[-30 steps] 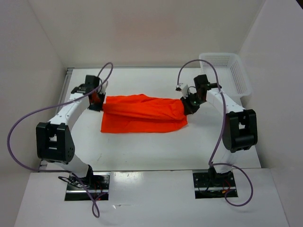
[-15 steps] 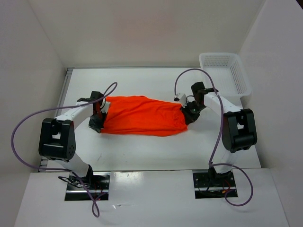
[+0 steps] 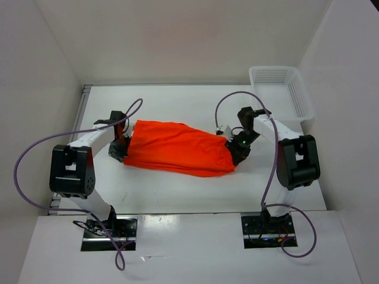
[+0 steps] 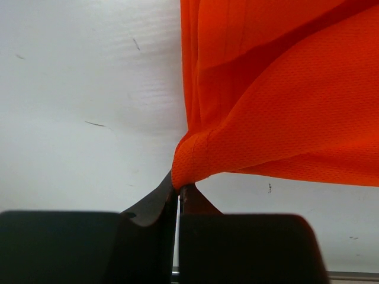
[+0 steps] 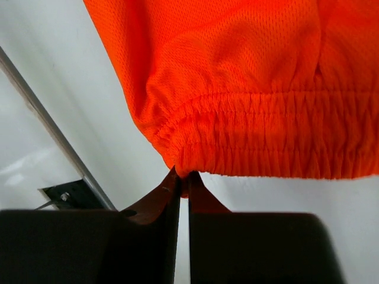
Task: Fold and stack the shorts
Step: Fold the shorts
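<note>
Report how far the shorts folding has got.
Done: the shorts look doubled lengthwise, with layers showing in the left wrist view. In hand: the left end effector pinches a hem corner and the right end effector pinches the elastic waistband, both shut. Left: the crosswise fold and stacking, since the shorts are stretched out full length.

Left wrist view: you lose the shorts [image 4: 284,89] past the top and right edges. Housing of the left gripper [image 4: 179,188] along the bottom is a dark blur. Right wrist view: shorts cut off at top and right too; right gripper [image 5: 182,177] housing blurred likewise. Top view: fingertips at both cloth ends too small for you to make out.
</note>
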{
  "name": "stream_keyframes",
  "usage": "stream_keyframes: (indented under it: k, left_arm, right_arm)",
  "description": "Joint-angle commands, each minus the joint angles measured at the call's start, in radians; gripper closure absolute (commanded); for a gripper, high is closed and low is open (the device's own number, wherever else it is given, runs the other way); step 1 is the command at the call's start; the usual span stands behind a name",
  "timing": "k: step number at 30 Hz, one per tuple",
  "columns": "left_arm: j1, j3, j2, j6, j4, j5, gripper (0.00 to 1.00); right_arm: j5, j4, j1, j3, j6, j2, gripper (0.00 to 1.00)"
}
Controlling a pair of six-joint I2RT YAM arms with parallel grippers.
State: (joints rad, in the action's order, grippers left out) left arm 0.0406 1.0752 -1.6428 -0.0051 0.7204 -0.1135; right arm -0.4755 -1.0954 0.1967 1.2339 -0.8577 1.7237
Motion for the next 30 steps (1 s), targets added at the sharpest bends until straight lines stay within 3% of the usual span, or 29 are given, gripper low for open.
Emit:
stream_keyframes:
  k: [1, 2, 3, 5, 6, 8, 13, 17, 21, 25, 30]
  left_arm:
    - [0.014, -0.049, -0.029, 0.005, 0.011, -0.034, 1.00]
    - [0.025, -0.058, -0.038, 0.005, 0.011, -0.023, 1.00]
    - [0.037, -0.067, -0.038, 0.005, 0.011, -0.023, 1.00]
    - [0.038, -0.067, -0.049, 0.005, 0.020, -0.012, 0.98]
    - [0.038, -0.067, -0.049, 0.005, 0.020, -0.012, 0.96]
    - [0.038, -0.067, -0.049, 0.005, 0.020, -0.023, 0.91]
    - [0.038, -0.046, -0.029, 0.005, 0.072, -0.023, 0.48]
    - [0.038, 0.025, 0.041, 0.005, 0.125, -0.002, 0.37]
    - [0.018, 0.101, 0.075, 0.005, 0.134, 0.078, 0.33]
    - [-0.024, 0.221, -0.044, 0.005, 0.143, 0.201, 0.31]
    - [-0.024, 0.481, -0.234, 0.005, 0.027, 0.192, 0.28]
  right_arm:
    - [0.054, -0.023, 0.016, -0.046, 0.012, 0.007, 0.89]
    - [0.054, -0.002, 0.017, -0.057, 0.037, 0.007, 0.59]
    - [0.054, 0.014, 0.017, -0.057, 0.075, 0.007, 0.42]
    - [0.054, 0.054, 0.017, -0.048, 0.121, 0.007, 0.18]
    - [0.054, 0.054, 0.017, -0.039, 0.132, -0.002, 0.15]
    - [0.026, 0.026, 0.017, -0.016, 0.141, -0.003, 0.14]
    - [-0.129, -0.078, -0.048, 0.071, 0.155, -0.012, 0.12]
    - [-0.221, -0.014, -0.108, 0.038, 0.325, 0.005, 0.11]
    - [-0.114, 0.095, -0.097, -0.028, 0.479, 0.014, 0.12]
    - [-0.100, 0.106, -0.086, -0.005, 0.503, 0.060, 0.14]
    - [-0.062, 0.123, -0.025, -0.016, 0.540, 0.105, 0.18]
